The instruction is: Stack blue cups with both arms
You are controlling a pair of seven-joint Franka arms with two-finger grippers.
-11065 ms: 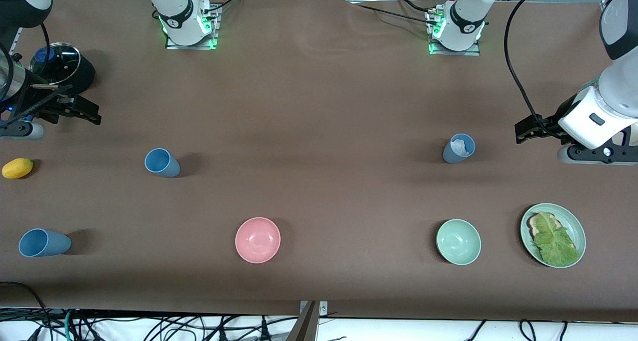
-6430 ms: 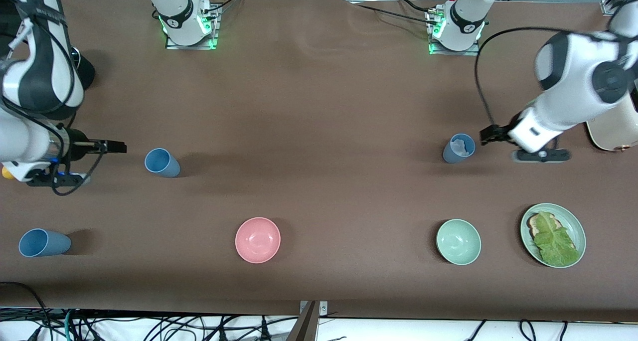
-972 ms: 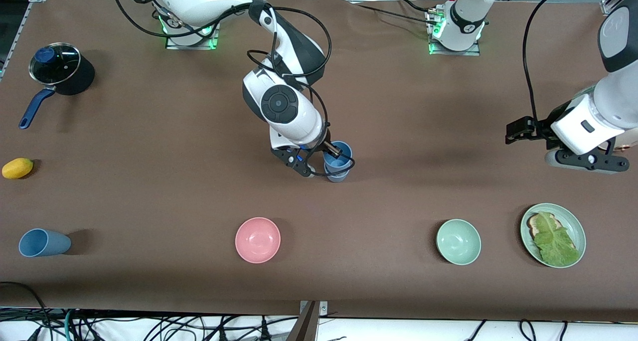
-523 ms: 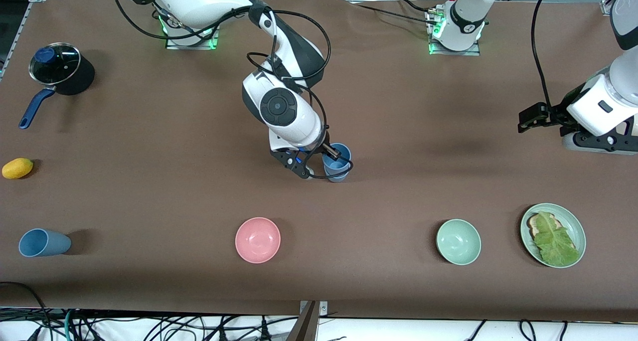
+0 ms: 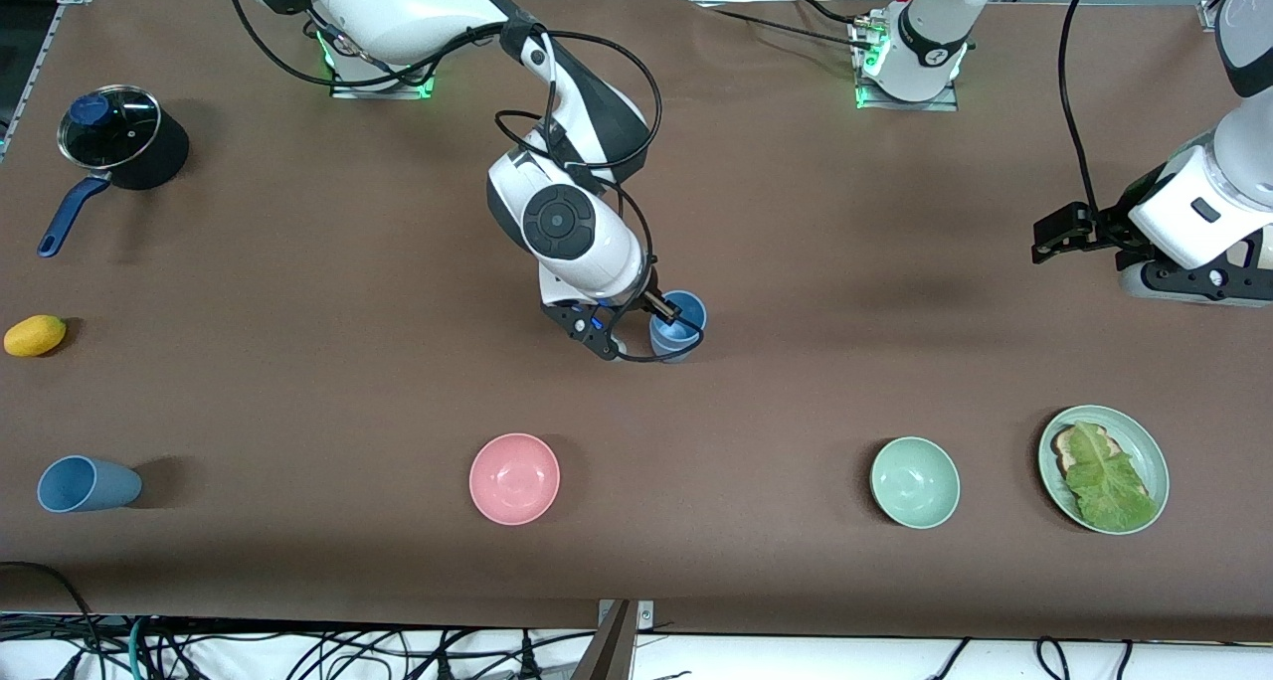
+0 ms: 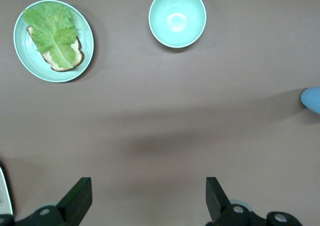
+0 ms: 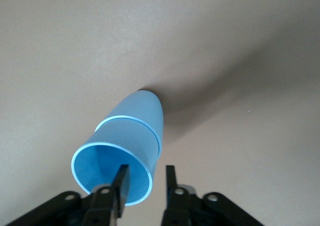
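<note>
Straddling the rim of the stacked blue cups [image 5: 680, 334] [image 7: 131, 136]: right gripper [image 5: 668, 314] [image 7: 146, 183], one finger inside the upper cup's mouth, the other outside its wall. Fingers apart, with a sliver of space showing on each side of the rim in the right wrist view, so not clamped on it. Stack upright on the brown table [image 5: 796, 213] near its middle, brighter cup nested into the other, only the lower one's base and a band of its wall showing.

Waiting over bare table toward the left arm's end: left gripper [image 5: 1046, 243] [image 6: 147, 196], fingers spread wide, nothing between them.

Standing upright near the front edge at the right arm's end: third blue cup [image 5: 88, 483], well apart from the stack.

Also on the table: pink bowl [image 5: 514, 478] and green bowl [image 5: 915, 482] [image 6: 177, 17], both nearer the front camera than the stack; plate [image 5: 1050, 439] [image 6: 20, 46] with lettuce on bread beside the green bowl; lidded pot [image 5: 111, 131] and yellow fruit [image 5: 35, 335] at the right arm's end.
</note>
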